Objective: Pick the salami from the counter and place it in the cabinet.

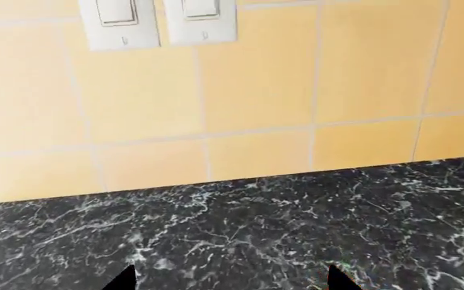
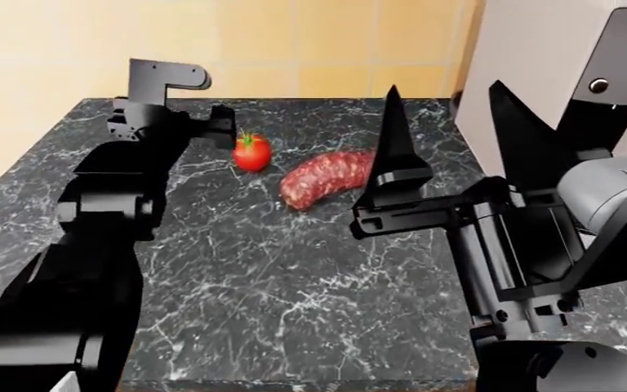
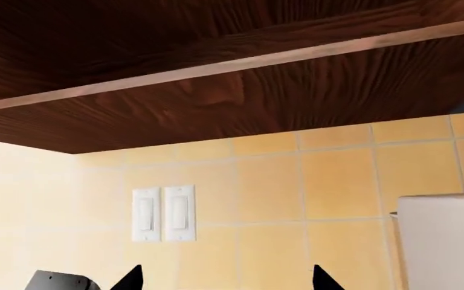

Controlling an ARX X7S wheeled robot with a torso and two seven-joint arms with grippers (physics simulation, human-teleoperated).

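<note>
Lining up on the dark red speckled curved salami [image 2: 325, 179]; right tool [image 2: 455, 147] raised with jaws apart, left must drop onto it, I reckon.

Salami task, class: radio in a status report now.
Both grippers open, empty. Salami lying on counter, untouched. Tomato beside it, apart. Right gripper raised near salami.

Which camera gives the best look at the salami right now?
The head view. There the salami lies in full sight on the counter, just right of the tomato, with only its far end tucked behind the right gripper. The left wrist view shows only marble and tiled wall; the right wrist view shows wall and cabinet underside, no salami.
</note>
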